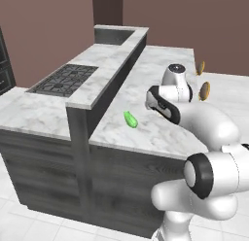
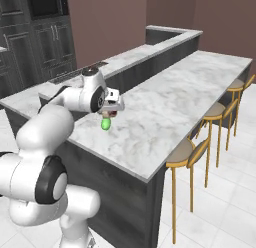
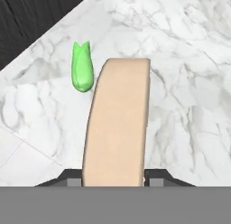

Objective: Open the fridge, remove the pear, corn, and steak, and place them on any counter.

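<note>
My gripper [image 3: 115,178] is shut on the steak [image 3: 118,123], which I see edge-on as a pale tan slab rising between the two dark fingertips. In the right base view the gripper [image 2: 111,111] hangs just above the marble counter [image 2: 165,107], near its front edge. The bright green corn [image 3: 82,67] lies flat on the counter [image 3: 180,60], a little beyond and to the left of the steak. The corn [image 1: 130,119] rests on the lower counter [image 1: 155,133] beside the raised ledge, and it [image 2: 105,124] sits just below my hand. The fridge and the pear are out of view.
A black cooktop [image 1: 63,79] sits on the far counter behind the raised ledge [image 1: 109,75]. Wooden bar stools [image 2: 192,152] line the counter's right side. Dark cabinets [image 2: 45,42] stand at the back left.
</note>
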You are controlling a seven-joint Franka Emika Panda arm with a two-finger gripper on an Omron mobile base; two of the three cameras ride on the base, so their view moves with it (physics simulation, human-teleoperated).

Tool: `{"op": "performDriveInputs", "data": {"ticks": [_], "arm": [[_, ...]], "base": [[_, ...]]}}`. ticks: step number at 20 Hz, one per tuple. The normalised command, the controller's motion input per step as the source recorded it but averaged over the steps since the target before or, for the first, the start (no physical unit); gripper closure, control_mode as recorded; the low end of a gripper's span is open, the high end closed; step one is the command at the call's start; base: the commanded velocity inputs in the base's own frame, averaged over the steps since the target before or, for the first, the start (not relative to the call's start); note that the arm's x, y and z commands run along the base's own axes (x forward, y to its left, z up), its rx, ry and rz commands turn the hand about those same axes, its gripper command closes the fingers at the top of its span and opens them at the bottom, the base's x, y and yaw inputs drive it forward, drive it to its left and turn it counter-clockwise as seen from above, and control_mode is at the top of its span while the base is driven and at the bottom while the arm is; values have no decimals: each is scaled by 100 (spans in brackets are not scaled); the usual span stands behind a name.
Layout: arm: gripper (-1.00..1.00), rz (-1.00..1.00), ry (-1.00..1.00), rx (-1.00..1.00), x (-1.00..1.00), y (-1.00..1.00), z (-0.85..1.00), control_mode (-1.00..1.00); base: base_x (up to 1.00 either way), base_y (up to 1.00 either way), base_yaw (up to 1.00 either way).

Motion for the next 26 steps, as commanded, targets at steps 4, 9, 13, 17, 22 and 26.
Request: {"op": "performDriveInputs", "data": {"ticks": [4,9,13,17,22,26], "arm": [[100,-1,-5,-14,47,-2,-72,-100],[100,-1,1,-1,60,-21,-62,-100],[100,0,0,0,41,-18,-38,-100],[100,0,0,0,54,-7,-22,-100],[100,0,0,0,70,0,-20,-100],[100,0,1,0,83,0,-22,-100]], "base": [[0,0,0],[0,0,0],[0,0,0],[0,0,0],[0,0,0],[0,0,0]]}}
